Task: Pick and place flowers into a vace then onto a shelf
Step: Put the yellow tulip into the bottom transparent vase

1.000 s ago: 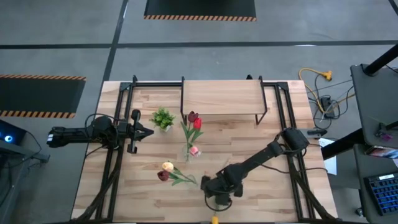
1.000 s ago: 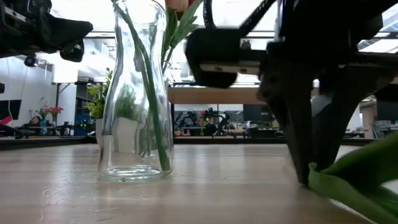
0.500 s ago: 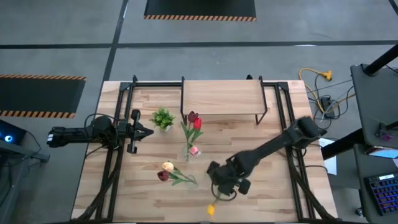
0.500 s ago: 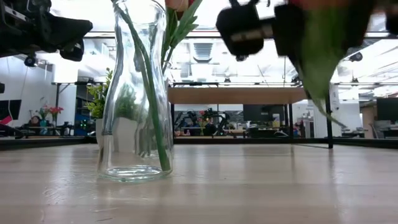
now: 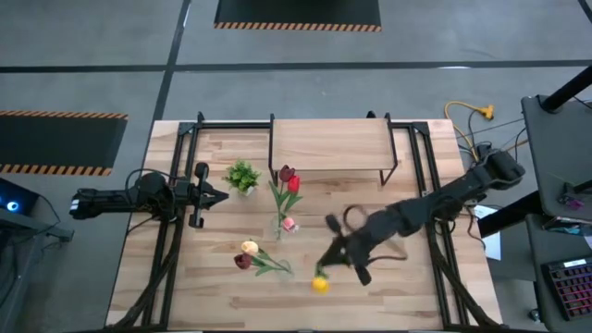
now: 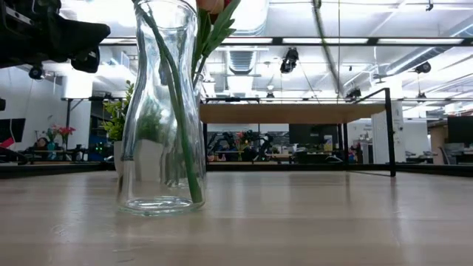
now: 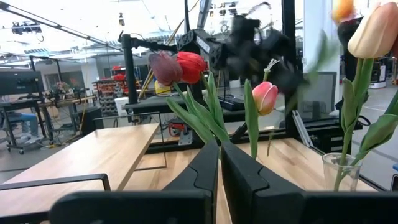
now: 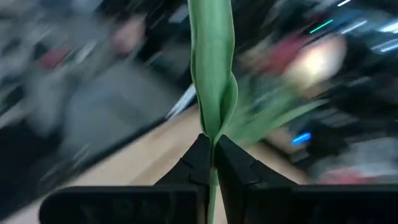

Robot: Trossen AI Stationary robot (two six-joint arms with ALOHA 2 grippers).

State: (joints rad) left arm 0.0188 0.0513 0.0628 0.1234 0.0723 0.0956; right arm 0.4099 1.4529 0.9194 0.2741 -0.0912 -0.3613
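High view: the right jaws (image 5: pixel 344 257) hung over the bench (image 5: pixel 407 296), clenched on the stem of a yellow tulip (image 5: pixel 319 284) whose head pointed up; the vase (image 5: pixel 280 225) stood mid-bench with three flowers in it, two more tulips (image 5: pixel 247 254) stood in a second vase beside it, and the shelf (image 5: pixel 328 144) sat behind.

Low view: the vase (image 6: pixel 160 111) stood upright, stems inside.

Left wrist view: the left jaws (image 7: pixel 219 163) were shut and empty, parked at the bench's left.

Right wrist view: the right jaws pinched a green stem (image 8: pixel 212 74).

Risk: the long, loosely hanging stem could miss the narrow neck or tip the vase.
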